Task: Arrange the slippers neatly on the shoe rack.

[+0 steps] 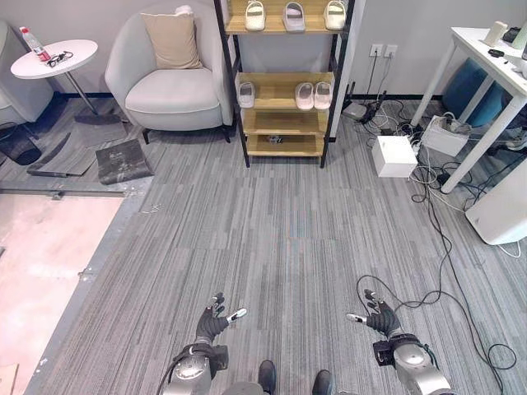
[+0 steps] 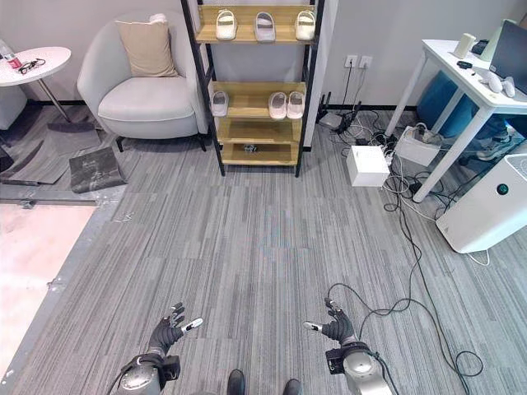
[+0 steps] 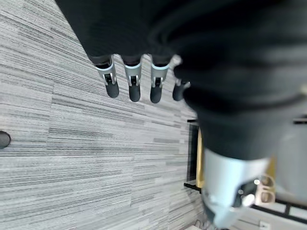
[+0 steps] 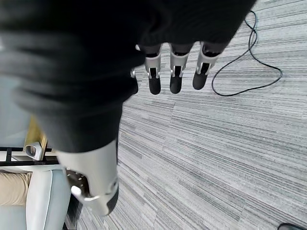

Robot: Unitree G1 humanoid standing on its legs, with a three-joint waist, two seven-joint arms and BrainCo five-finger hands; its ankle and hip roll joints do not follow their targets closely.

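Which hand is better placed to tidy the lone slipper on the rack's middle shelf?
Left, probably. The lone slipper lies at the middle shelf's left end, on the left hand side. Both hands are open, empty and far from the shoe rack; left hand.

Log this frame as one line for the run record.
left hand: open, empty | right hand: open, empty | slippers: on shoe rack | robot: standing back
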